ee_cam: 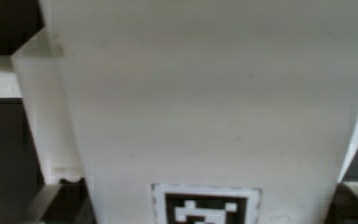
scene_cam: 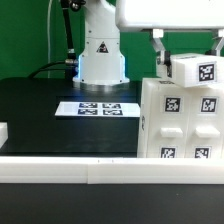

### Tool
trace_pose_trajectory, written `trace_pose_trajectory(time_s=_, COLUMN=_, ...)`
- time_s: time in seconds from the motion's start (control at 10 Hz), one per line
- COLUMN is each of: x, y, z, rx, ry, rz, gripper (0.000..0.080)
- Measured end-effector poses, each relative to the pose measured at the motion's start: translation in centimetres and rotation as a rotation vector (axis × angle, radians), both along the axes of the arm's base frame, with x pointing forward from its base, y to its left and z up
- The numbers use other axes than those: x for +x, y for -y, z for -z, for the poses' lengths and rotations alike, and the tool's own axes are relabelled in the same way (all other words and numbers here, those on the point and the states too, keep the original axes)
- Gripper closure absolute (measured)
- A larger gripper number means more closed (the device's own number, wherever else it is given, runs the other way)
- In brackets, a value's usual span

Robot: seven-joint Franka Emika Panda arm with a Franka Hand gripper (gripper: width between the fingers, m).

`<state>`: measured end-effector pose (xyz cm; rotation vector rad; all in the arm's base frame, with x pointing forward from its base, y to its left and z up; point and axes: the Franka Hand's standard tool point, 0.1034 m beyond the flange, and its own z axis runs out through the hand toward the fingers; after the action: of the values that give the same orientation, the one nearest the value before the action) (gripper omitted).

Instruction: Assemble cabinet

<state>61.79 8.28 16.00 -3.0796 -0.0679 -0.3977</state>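
Black matte table (scene_cam: pixel 40 120) bears the boxy white plastic cabinet (scene_cam: pixel 180 125), fingers (scene_cam: pixel 190 50) clamping a tagged white block (scene_cam: pixel 197 73).

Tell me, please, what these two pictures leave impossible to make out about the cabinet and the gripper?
- Gripper: in the exterior view a tagged white piece covers its right tip, so that tip's contact is unclear.
- Cabinet: the exterior view's right edge cuts it off, and a white rail hides its bottom.
- Wrist view: a blurred white panel fills most of it, hiding much of the table; its tag is cut off.
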Motion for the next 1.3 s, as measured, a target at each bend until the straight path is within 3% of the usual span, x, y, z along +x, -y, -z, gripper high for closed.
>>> trace_pose_trajectory(time_s=0.5, x=0.0, y=0.2, z=0.0, rx=0.084, ry=-0.014, rz=0.308, gripper=0.0242)
trace_pose_trajectory(time_s=1.3, x=-1.0, y=0.0, z=0.1, rx=0.299, ry=-0.042, rz=0.963, gripper=0.0242)
